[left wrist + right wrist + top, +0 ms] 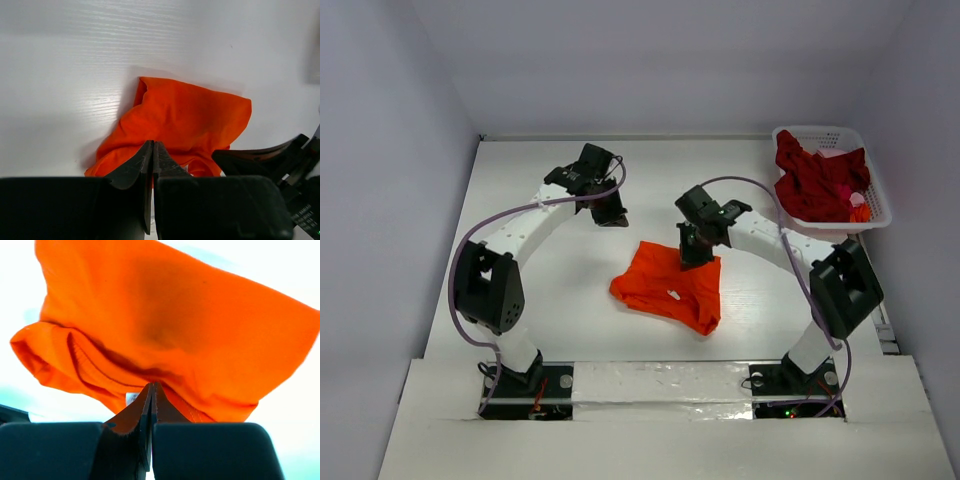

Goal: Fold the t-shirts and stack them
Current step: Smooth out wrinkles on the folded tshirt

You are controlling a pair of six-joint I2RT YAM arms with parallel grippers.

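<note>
Orange t-shirt (pixel 670 288), crumpled in a loose heap near the middle of the white tabletop (pixel 570 290), with a small white label (pixel 672 294) showing among the folds. Crimson t-shirt (pixel 815 180), bunched up inside the white lattice basket (pixel 820 129) at the far right corner, well apart from the orange one.

Right hand (pixel 695 255), held above the far part of the orange t-shirt, fingers pressed together. Seen from its own wrist, tips above the cloth, in line with a stitched hem.

Left hand (pixel 612 212), off to the far left of the orange t-shirt and clear of it, above bare tabletop. Fingers pressed together there too, nothing between them. From its wrist view, the orange cloth spread out beyond the tips, and a dark part of the other arm at the right edge.

Both arms bent inward from their bases at the near edge.
</note>
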